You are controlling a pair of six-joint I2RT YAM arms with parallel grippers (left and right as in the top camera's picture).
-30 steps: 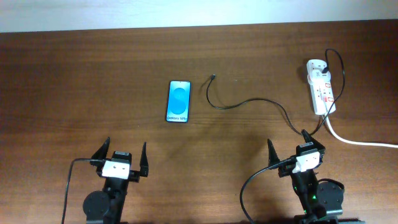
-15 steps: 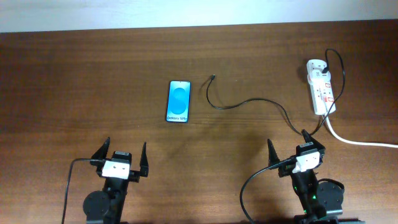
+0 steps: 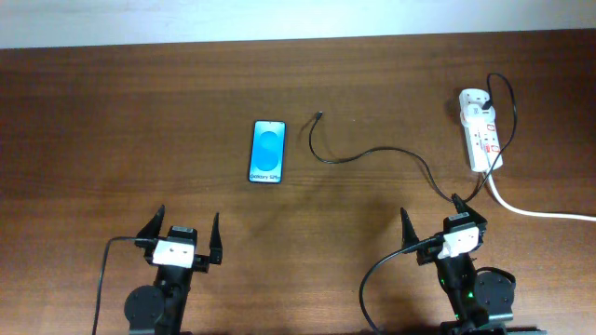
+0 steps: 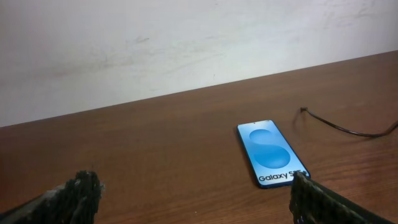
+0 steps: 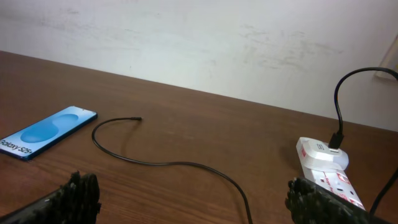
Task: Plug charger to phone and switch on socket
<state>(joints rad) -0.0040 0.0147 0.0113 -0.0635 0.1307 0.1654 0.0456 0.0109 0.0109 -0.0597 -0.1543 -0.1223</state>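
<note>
The phone point(image 3: 267, 152) lies flat on the table, blue screen up; it also shows in the left wrist view point(image 4: 272, 154) and the right wrist view point(image 5: 45, 132). The charger cable point(image 3: 372, 154) curves from its connector tip point(image 3: 318, 115) right of the phone to the white socket strip point(image 3: 481, 130) at the far right. The tip point(image 5: 138, 118) and the socket point(image 5: 326, 171) show in the right wrist view. My left gripper point(image 3: 182, 234) is open and empty at the near left edge. My right gripper point(image 3: 433, 221) is open and empty, near the cable.
A thick white cord point(image 3: 540, 212) runs from the socket off the right edge. A pale wall point(image 4: 186, 37) stands behind the table's far edge. Bare wood point(image 3: 140, 140) lies left of the phone.
</note>
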